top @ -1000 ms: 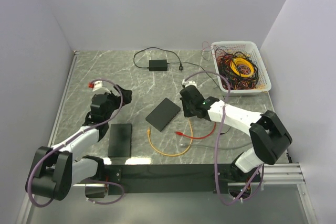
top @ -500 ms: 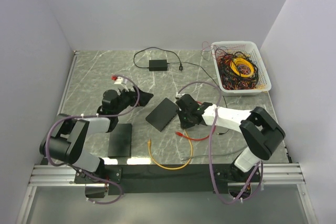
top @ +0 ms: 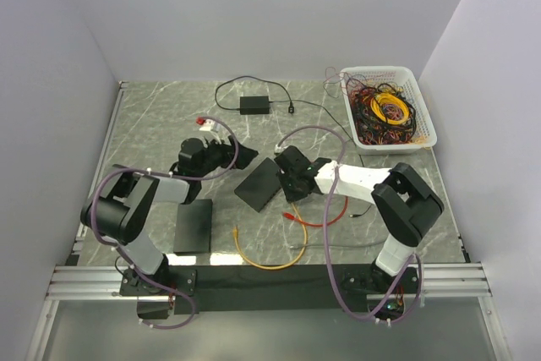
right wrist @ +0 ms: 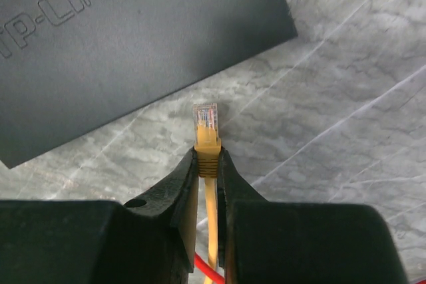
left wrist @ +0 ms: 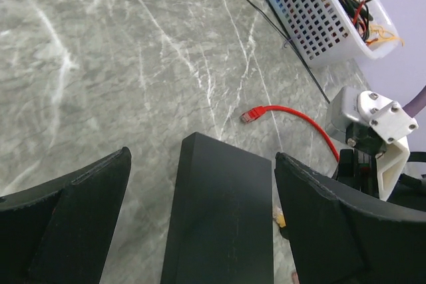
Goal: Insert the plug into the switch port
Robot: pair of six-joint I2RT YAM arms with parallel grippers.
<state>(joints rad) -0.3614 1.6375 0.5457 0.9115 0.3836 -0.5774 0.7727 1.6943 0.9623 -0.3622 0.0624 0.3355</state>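
The embossed lettering "TP-LINK" could be read across the black top of the switch (right wrist: 133,38), its first letter cut by the frame's edge. The plug (right wrist: 206,121) was gripped by its yellow boot in the clenched right jaws. Its long axis was set in line with the fingers and its clear tip was pointed at the switch's near edge, with a narrow strip of bench (right wrist: 319,131) between them. The left jaws were spread wide and empty, one finger on either side of the switch's end.
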